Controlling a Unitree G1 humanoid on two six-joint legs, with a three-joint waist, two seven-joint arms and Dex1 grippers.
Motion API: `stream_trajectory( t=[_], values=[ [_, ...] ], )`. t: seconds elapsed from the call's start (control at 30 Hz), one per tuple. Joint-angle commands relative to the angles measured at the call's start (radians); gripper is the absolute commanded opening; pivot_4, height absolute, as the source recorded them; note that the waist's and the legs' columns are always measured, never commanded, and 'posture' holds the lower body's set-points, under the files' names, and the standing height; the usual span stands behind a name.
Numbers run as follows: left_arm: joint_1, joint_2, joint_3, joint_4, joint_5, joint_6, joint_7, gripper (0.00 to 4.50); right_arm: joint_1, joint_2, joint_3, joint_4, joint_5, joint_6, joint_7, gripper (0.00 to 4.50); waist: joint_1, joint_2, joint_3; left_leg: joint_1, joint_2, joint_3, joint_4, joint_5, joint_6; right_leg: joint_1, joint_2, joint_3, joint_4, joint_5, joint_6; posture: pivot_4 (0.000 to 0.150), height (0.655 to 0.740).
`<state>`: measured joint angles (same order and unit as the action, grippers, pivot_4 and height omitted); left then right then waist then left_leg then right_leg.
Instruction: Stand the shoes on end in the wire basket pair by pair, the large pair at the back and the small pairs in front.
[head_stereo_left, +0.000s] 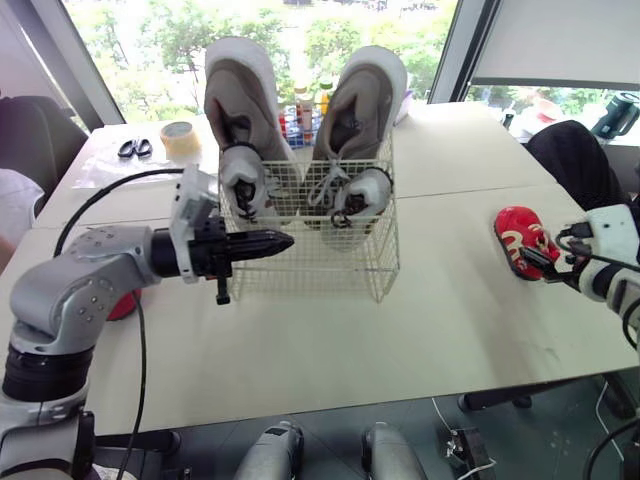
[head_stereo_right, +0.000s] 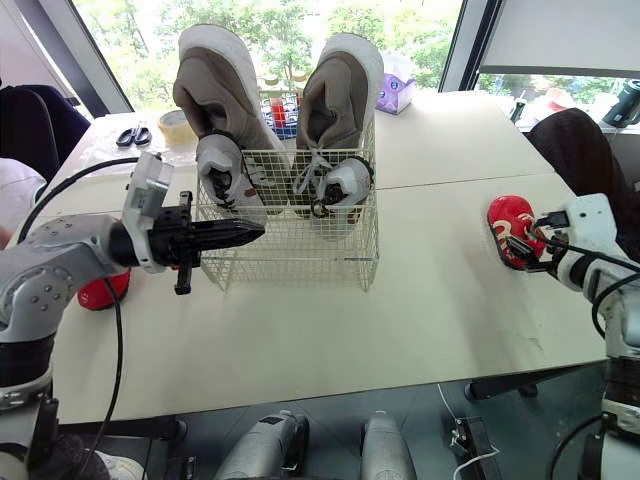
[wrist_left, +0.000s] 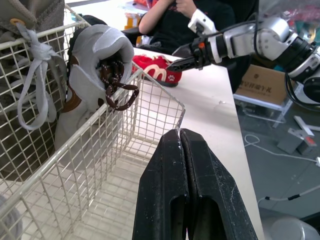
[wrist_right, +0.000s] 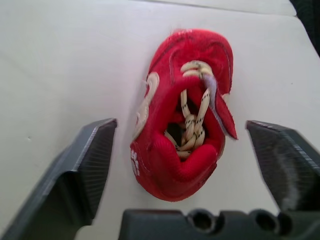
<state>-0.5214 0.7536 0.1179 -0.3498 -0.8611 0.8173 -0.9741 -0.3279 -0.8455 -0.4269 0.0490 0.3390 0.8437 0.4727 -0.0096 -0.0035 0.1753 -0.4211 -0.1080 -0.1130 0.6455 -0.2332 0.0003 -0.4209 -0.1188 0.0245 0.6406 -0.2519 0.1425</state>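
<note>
The desk (head_stereo_left: 330, 350) carries the wire basket (head_stereo_left: 335, 262) at upper centre, with the large pair (head_stereo_left: 243, 100) on end at its back and a small pair (head_stereo_left: 243, 182) in front. The left arm reaches level, its left claw (head_stereo_left: 285, 241) clenched empty beside the basket's front left corner. At the right edge the right claw (wrist_right: 181, 127) is spread wide around a red shoe (head_stereo_left: 520, 238) lying on the desk.

Head stereo pair: forward and down over the bench (head_stereo_left: 450, 310), sharing the basket (head_stereo_left: 330, 262). Wrist cameras: close on basket and red shoe (wrist_right: 170, 150).
</note>
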Motion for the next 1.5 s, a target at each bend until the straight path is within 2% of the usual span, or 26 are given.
stream_trajectory(
  t=[0.03,0.17,0.47,0.57,0.73,0.8,0.97,1.13,1.23,1.37,1.5],
  values=[
    [-0.021,-0.002,-0.005,-0.001,0.006,-0.022,-0.010,0.00,-0.012,-0.005,-0.046,-0.047,0.030,0.046,-0.011,4.45,0.001,0.000,0.000,0.000,0.000,0.000,0.000,0.000,0.000,0.000,0.000,0.000,0.000,0.000,0.000,0.150,0.7400],
    [-0.035,-0.010,-0.015,0.015,0.021,-0.031,-0.013,0.00,-0.033,0.014,-0.034,0.007,0.029,0.054,-0.028,4.45,0.000,0.000,0.000,0.000,0.000,0.000,0.000,0.000,0.000,0.000,0.000,0.000,0.000,0.000,0.000,0.150,0.7400],
    [-0.033,-0.007,-0.011,0.011,0.032,-0.037,-0.004,0.00,-0.111,0.036,0.010,0.261,-0.013,-0.104,-0.016,4.45,-0.002,0.000,0.000,0.000,0.000,0.001,0.000,0.000,0.000,0.000,0.000,0.000,0.000,0.000,0.000,0.150,0.7400],
    [-0.029,0.001,-0.002,0.006,0.038,-0.034,0.007,0.00,-0.132,0.039,0.017,0.285,-0.006,-0.126,-0.001,3.70,-0.003,0.000,0.000,0.000,0.000,0.001,0.000,0.000,0.000,0.000,0.000,0.000,0.000,0.000,0.000,0.150,0.7400],
    [-0.033,-0.014,0.039,0.013,0.005,-0.005,0.055,0.00,-0.122,0.012,0.038,0.217,-0.001,-0.122,0.041,1.30,-0.002,0.000,0.000,0.000,0.000,0.001,0.000,0.000,0.000,-0.001,0.000,0.000,0.000,0.000,0.000,0.150,0.7400],
    [-0.036,-0.024,0.055,0.019,-0.008,0.001,0.075,0.00,-0.123,-0.023,0.044,0.170,-0.004,-0.132,0.069,0.52,-0.002,0.001,0.001,0.000,0.000,0.001,0.000,0.000,0.000,-0.001,0.000,0.000,0.000,0.000,0.000,0.150,0.7400],
    [-0.126,-0.049,0.112,0.104,-0.109,0.070,0.122,0.00,-0.254,-0.104,0.003,0.031,0.018,-0.210,0.092,0.52,-0.002,0.005,0.004,-0.001,0.000,0.001,0.000,0.000,0.000,-0.002,0.000,0.000,0.001,0.000,0.000,0.150,0.7400],
    [-0.253,-0.037,0.122,0.219,-0.152,0.145,0.134,0.00,-0.407,-0.105,0.010,-0.149,0.106,-0.318,0.171,0.52,-0.007,0.005,0.004,-0.001,0.000,0.001,0.000,0.000,0.000,-0.004,0.001,0.000,0.002,0.000,0.001,0.150,0.7400],
    [-0.307,-0.017,0.130,0.283,-0.191,0.212,0.113,0.84,-0.446,-0.087,0.033,-0.283,0.193,-0.342,0.249,0.47,-0.006,0.004,0.004,-0.001,0.000,0.001,0.000,0.000,0.000,-0.004,0.001,0.000,0.002,0.000,0.001,0.150,0.7400],
    [-0.350,0.018,0.140,0.327,-0.194,0.231,0.072,2.75,-0.457,-0.068,0.097,-0.398,0.229,-0.357,0.283,0.47,-0.003,0.003,0.005,-0.002,0.000,0.001,0.001,0.000,0.000,-0.003,0.000,0.000,0.002,0.000,0.001,0.150,0.7400],
    [-0.400,0.073,0.165,0.385,-0.205,0.250,0.028,4.47,-0.474,-0.058,0.166,-0.459,0.233,-0.399,0.330,0.47,-0.002,0.003,0.005,-0.002,0.000,0.000,0.001,0.000,0.000,-0.004,0.000,0.000,0.002,0.000,0.001,0.150,0.7400]
  ],
)
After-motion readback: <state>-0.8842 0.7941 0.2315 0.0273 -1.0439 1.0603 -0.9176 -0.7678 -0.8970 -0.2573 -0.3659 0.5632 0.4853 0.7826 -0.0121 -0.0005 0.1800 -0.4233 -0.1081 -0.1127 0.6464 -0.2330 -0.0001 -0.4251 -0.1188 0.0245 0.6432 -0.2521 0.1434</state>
